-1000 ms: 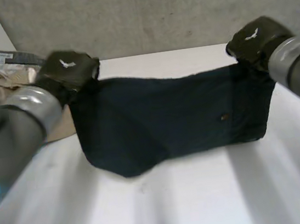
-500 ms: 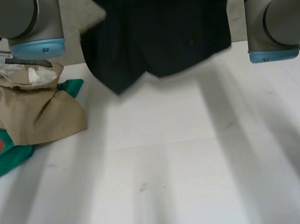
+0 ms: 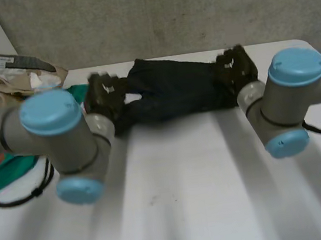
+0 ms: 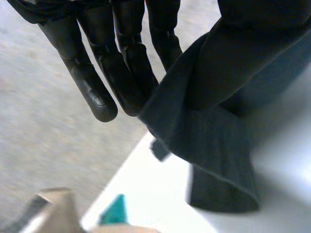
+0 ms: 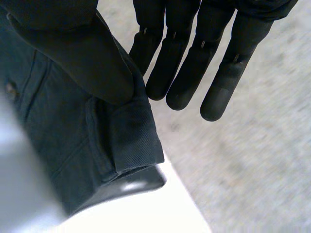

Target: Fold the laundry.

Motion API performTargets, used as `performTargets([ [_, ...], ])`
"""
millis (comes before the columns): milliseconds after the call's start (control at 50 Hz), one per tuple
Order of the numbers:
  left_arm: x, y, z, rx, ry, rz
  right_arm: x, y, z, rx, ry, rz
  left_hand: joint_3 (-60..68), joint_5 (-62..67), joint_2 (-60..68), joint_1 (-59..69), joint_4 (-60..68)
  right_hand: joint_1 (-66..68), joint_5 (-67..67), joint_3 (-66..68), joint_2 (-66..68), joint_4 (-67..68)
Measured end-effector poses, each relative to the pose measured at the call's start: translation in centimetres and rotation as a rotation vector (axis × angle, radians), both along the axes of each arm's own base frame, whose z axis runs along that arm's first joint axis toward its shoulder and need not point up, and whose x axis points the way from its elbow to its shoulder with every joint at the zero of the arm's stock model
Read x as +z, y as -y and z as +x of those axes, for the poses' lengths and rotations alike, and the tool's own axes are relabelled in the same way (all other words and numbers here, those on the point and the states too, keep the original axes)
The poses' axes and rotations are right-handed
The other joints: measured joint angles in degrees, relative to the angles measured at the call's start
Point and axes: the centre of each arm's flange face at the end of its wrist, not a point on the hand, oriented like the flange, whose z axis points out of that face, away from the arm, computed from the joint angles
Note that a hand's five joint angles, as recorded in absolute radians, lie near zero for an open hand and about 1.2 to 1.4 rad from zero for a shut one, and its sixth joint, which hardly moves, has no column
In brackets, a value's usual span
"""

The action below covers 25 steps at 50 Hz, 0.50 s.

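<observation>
The dark garment (image 3: 174,91) is spread sideways across the far part of the white table (image 3: 189,199), close to the grey wall (image 3: 164,13), and we see it stretched between the two hands. Its lower part rests on the tabletop while its upper edge is held up at both ends.

The left hand (image 3: 103,95) has the garment's left end. In the left wrist view we find its fingers (image 4: 92,73) almost straight, with the cloth's edge (image 4: 214,141) pinched between them and the thumb; below the pinch the fabric hangs in a fold that meets the table.

The right hand (image 3: 236,65) has the opposite end. In the right wrist view we see its fingers (image 5: 184,63) straight and close together behind the cloth, and the thumb pressed onto a thick stitched hem (image 5: 121,136) at the garment's corner, so the fabric is clamped between thumb and fingers.

On the table beside the left arm we see a heap of other laundry: a beige garment (image 3: 7,78) on top, with a green cloth (image 3: 7,170) beneath it, just beside the dark garment's left end
</observation>
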Motion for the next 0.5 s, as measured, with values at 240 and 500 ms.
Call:
performTargets([
  [240, 1.3, -9.2, 4.2, -0.047, 0.145, 0.193, 1.6, -8.7, -4.7, -0.038, -0.18, 0.332, 0.0, 0.0, 0.0, 0.0, 0.0, 0.0, 0.0, 0.0, 0.0, 0.0],
  [500, 1.0, -21.8, 10.0, -0.203, 0.502, 0.535, 2.0, -19.2, -10.7, 0.049, -0.571, 0.687, 0.0, 0.0, 0.0, 0.0, 0.0, 0.0, 0.0, 0.0, 0.0, 0.0],
])
